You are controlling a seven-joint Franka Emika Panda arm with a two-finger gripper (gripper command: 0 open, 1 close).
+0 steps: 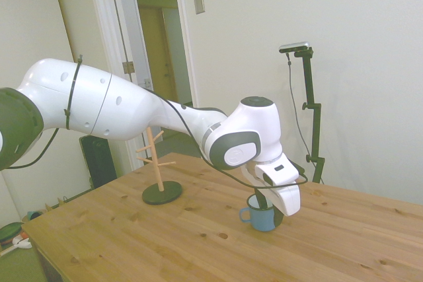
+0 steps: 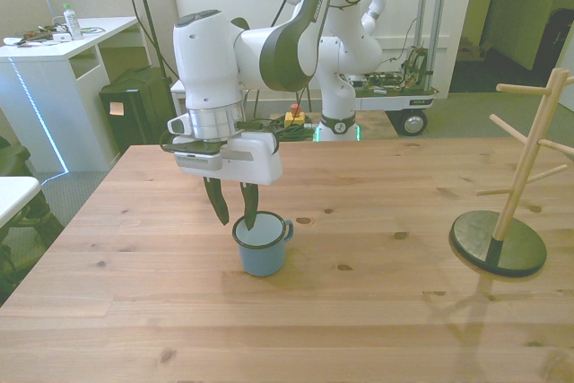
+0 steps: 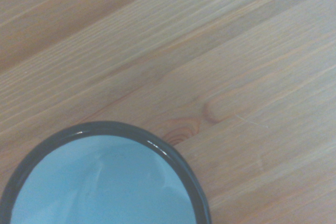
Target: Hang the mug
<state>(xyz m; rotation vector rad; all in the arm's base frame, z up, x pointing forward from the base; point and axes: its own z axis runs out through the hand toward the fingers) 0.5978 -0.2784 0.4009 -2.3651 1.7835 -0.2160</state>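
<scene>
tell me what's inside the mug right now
One of the fingers dips into the mug, the other stays outside its rim. The inside otherwise looks empty; the bottom below the finger is hidden.

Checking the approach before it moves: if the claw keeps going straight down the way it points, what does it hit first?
Probably the mug: the open claw straddles its rim, one finger seemingly inside, one outside; depth is uncertain.

No legible text, label, brand, number or sign on anything in view.
</scene>
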